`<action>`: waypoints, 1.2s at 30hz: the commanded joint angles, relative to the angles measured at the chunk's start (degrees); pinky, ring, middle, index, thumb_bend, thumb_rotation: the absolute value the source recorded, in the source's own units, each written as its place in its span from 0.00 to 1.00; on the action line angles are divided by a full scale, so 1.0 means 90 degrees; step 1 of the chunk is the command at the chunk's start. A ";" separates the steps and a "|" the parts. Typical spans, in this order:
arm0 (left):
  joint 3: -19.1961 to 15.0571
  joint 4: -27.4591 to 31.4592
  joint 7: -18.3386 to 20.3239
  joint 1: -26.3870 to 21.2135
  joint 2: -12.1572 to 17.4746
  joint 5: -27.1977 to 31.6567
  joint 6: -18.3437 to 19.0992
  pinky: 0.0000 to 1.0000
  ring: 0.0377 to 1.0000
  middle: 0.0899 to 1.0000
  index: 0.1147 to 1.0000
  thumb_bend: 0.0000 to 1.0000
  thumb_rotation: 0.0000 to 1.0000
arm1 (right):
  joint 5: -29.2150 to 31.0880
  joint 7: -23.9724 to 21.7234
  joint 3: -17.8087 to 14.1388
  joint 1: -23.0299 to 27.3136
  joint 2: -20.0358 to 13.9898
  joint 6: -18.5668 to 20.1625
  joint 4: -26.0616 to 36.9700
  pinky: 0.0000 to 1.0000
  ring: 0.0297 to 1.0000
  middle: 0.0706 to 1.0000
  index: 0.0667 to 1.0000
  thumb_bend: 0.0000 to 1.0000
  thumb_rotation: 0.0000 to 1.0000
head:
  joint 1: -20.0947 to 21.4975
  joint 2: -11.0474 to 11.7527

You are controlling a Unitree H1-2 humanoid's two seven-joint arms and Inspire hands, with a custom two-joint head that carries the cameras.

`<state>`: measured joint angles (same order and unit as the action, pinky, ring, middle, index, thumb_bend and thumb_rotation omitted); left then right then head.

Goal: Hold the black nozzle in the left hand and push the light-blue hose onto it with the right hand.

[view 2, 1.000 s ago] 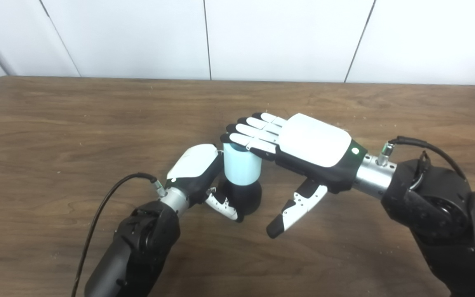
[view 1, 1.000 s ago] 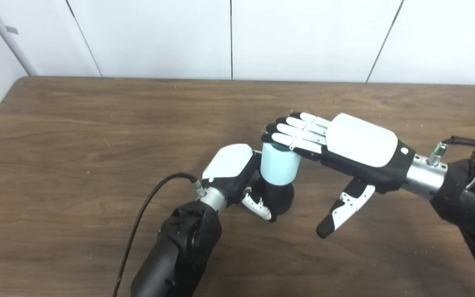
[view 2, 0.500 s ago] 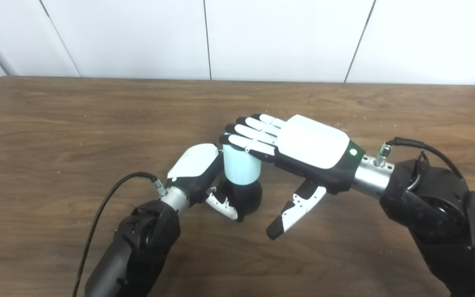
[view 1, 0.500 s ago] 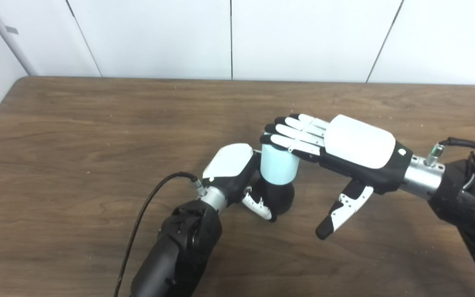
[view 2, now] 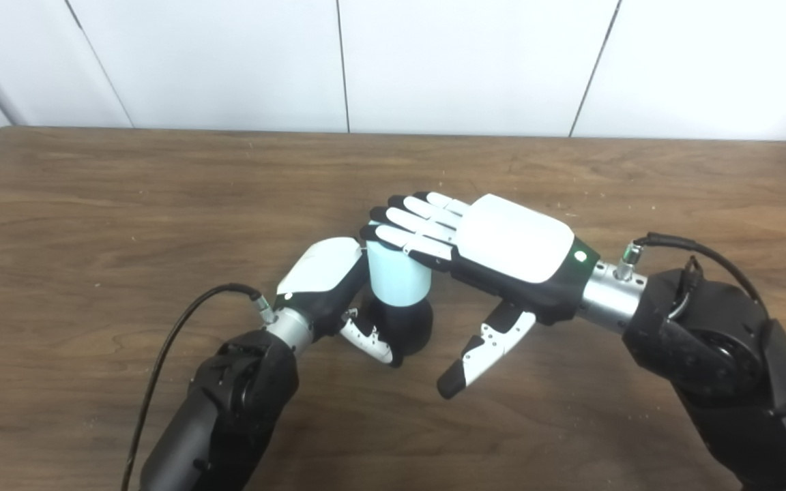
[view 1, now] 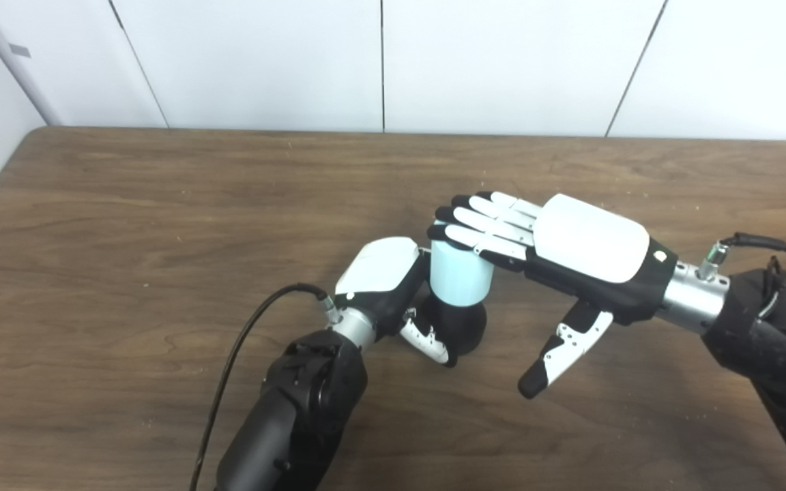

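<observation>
Black nozzle (view 1: pixel 460 326) stands upright on the wooden table (view 1: pixel 127 225), rounded base, near the table's middle. Light-blue hose (view 1: pixel 460 275), a short pale cylinder, sits on top of the nozzle, covering its upper part. Left hand (view 1: pixel 393 286) is wrapped around the nozzle from its left, thumb curled across the front. Right hand (view 1: pixel 557 252) lies flat, palm down, fingers (view 1: pixel 482 228) straight and together, resting on the hose's top rim; thumb hangs down right of the nozzle, touching nothing.
</observation>
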<state>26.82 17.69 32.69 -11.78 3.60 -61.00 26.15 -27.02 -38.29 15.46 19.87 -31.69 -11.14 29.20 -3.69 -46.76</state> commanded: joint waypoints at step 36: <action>0.0054 -0.0406 0.0686 0.0219 0.0035 -0.0103 0.0076 1.00 0.83 0.45 0.42 0.52 0.00 | -0.0255 -0.0088 0.0427 -0.0255 -0.0514 -0.0050 -0.0055 1.00 1.00 0.99 0.96 0.71 1.00 | 0.0055 -0.0072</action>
<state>26.70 17.69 33.88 -11.93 3.13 -62.20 26.14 -28.00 -35.29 17.55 19.25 -33.61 -11.02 29.84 -3.16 -47.37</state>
